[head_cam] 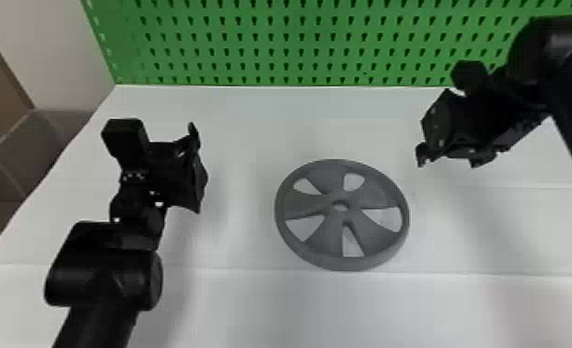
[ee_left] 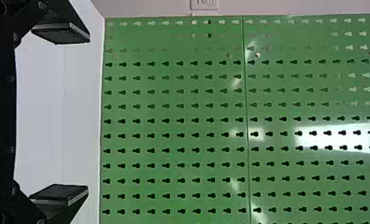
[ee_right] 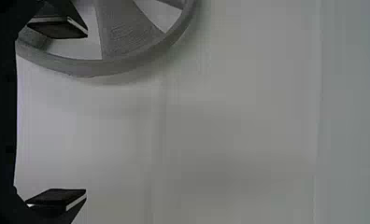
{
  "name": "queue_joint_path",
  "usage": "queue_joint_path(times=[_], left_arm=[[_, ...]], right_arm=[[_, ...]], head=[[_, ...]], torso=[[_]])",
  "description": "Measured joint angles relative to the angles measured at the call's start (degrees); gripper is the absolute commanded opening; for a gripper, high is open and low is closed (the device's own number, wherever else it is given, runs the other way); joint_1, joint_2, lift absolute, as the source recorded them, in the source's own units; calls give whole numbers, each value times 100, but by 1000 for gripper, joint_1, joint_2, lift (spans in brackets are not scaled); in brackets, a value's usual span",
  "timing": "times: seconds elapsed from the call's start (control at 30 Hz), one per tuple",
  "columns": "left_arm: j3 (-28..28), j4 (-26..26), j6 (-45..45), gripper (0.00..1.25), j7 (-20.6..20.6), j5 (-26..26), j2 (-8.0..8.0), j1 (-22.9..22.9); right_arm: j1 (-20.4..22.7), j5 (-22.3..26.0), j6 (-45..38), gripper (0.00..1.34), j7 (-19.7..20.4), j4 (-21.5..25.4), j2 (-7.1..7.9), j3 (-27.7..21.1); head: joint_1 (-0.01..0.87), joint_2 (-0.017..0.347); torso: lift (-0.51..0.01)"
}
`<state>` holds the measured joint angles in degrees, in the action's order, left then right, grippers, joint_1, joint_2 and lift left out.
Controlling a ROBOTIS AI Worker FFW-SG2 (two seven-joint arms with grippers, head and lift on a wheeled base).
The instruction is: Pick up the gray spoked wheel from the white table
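The gray spoked wheel (head_cam: 317, 203) lies flat on the white table (head_cam: 252, 305), near the middle of the head view. My left gripper (head_cam: 198, 169) is above the table to the wheel's left, apart from it. Its fingers stand wide open with nothing between them, as the left gripper (ee_left: 61, 114) in its wrist view confirms. Up and to the right of the wheel is my right gripper (head_cam: 444, 159), not touching it. In the right wrist view the right gripper (ee_right: 59, 116) is open and empty, and one finger overlaps the rim of the wheel (ee_right: 127, 42) from the camera's side.
A green pegboard (head_cam: 271, 46) rises along the table's back edge. Beyond the table's left edge are a pale wall (head_cam: 44, 41) and dark floor tiles (head_cam: 3, 171).
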<state>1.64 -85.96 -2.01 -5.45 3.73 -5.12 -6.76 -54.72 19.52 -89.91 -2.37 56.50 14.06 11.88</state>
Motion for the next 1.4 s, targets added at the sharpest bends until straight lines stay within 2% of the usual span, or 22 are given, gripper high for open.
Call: queue_joint_path(times=[0.23,0.4,0.6,0.77,0.97,1.4], left_arm=[[6,0,13,1106,-2,9,-6,-6],[15,0,31,1106,-1,12,-6,-14],[9,0,34,1106,-2,14,-7,-12],[15,0,35,1106,-3,4,-7,-14],[15,0,34,1106,-5,-12,-7,-18],[48,0,48,1106,-4,-39,-7,-54]], right_arm=[[9,55,0,1236,0,-64,8,12],[-59,83,0,1236,0,-113,61,210],[-36,180,0,1238,0,-122,111,213],[10,200,0,1236,0,-122,95,192],[73,204,0,1236,0,-122,-1,211],[153,133,0,1232,0,-169,-356,158]], head=[[778,72],[778,72],[778,72],[778,72],[778,72],[778,72]], torso=[[-97],[-97],[-97],[-97],[-97],[-97]])
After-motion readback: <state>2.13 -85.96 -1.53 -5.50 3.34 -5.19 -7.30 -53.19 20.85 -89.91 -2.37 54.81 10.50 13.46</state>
